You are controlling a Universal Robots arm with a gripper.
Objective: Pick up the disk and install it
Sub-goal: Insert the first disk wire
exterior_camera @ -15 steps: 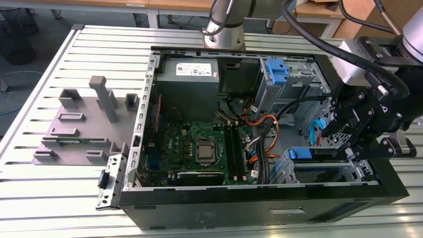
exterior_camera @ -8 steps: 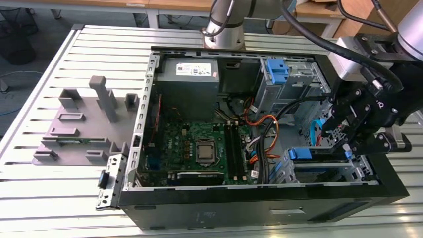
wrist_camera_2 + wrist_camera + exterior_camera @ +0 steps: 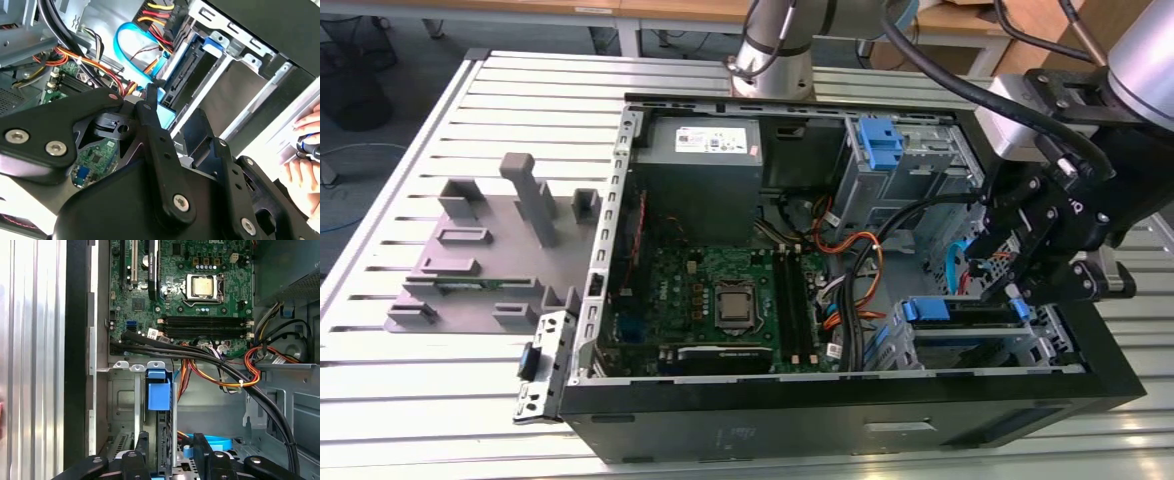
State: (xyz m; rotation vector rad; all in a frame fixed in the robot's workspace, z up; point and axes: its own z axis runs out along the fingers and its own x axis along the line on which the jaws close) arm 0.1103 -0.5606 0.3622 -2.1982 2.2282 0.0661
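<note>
Down in the drive cage (image 3: 122, 405) of the open case (image 3: 854, 425), at the exterior view's right, found the disk (image 3: 164, 440) standing on edge in its slot, with its blue bracket tab (image 3: 159, 396) on show. Saw the fingers (image 3: 142, 447) apart, straddling the disk, with no clear clamp on it. Judged it dense, rigid and fairly heavy for its size, with smooth metal faces probably slippery and a connector edge (image 3: 182, 75) sensitive to knocks. Reckoned the two broad faces the place to grip, clear of that connector. Noted tight cage walls alongside, black and orange cables (image 3: 235, 377) draped close by, a blue ribbon cable (image 3: 120, 47) near the connector, the motherboard (image 3: 200, 285) beyond, and a person's hand (image 3: 305, 155) at the case edge.
</note>
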